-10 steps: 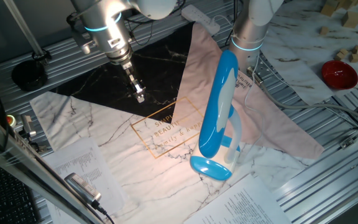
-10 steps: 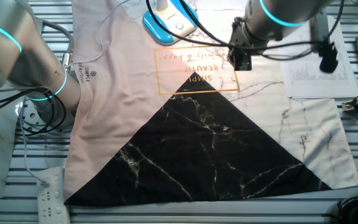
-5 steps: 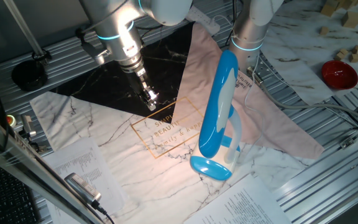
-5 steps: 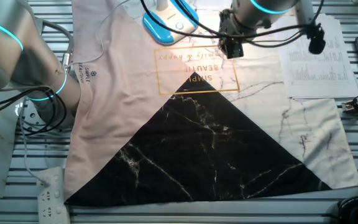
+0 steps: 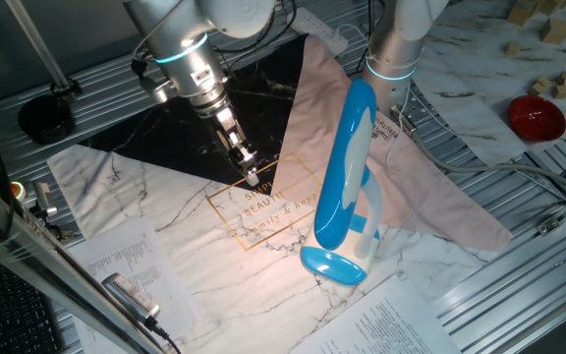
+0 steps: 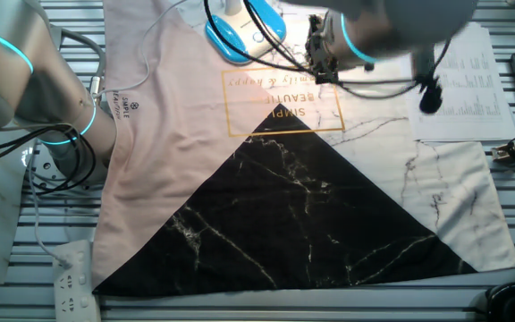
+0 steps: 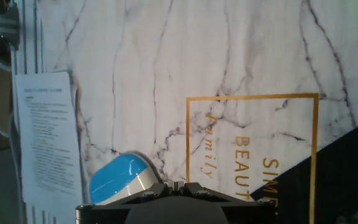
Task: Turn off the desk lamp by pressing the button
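The desk lamp stands on the marble-print cloth, lit. In one fixed view its long sky-blue head [image 5: 346,167] leans over the white looped arm [image 5: 370,218] and blue oval base [image 5: 333,265]. The base also shows at the top of the other fixed view [image 6: 243,29] and at the lower left of the hand view [image 7: 118,178]. My gripper [image 5: 253,178] hangs over the gold-framed lettering [image 5: 263,202], left of the lamp and apart from it. Its fingers taper to one shut tip, holding nothing. It is blurred in the other fixed view [image 6: 321,61]. The lamp's button shows on its base in the other fixed view.
A second robot arm's base [image 5: 393,51] stands behind the lamp and shows at left in the other fixed view [image 6: 27,79]. A red bowl [image 5: 536,116] and wooden blocks [image 5: 561,84] lie at far right. Printed sheets [image 5: 131,264] and a power strip [image 6: 77,279] lie by the cloth's edges.
My gripper has moved from over the black triangle of the cloth toward the lamp and lower, now over the gold frame. The lamp has not moved.
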You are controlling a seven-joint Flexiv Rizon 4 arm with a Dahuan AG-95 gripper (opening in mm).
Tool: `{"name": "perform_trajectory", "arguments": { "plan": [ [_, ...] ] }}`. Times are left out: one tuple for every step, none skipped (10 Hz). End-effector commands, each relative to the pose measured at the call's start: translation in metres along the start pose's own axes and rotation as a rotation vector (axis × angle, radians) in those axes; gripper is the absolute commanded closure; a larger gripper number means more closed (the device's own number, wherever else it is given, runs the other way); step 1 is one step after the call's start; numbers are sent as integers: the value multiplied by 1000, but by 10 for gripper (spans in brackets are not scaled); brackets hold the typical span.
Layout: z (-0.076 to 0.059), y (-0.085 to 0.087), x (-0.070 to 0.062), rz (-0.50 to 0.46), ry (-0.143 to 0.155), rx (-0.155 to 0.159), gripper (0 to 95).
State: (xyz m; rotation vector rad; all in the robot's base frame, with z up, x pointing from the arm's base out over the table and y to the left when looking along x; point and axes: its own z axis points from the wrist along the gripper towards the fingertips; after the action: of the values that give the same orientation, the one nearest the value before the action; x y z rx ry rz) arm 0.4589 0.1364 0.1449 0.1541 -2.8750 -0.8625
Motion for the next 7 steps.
{"name": "perform_trajectory", "arguments": {
  "plan": [
    [6, 4, 0, 125, 4, 0, 950],
    [6, 4, 0, 129, 5, 23, 950],
    [6, 4, 0, 111, 3, 45, 950],
    [6, 4, 0, 86, 10, 95, 950],
    [6, 4, 0, 43, 13, 123, 950],
    [6, 4, 0, 13, 22, 159, 950],
    [6, 4, 0, -14, 42, 222, 950]
  ]
}}
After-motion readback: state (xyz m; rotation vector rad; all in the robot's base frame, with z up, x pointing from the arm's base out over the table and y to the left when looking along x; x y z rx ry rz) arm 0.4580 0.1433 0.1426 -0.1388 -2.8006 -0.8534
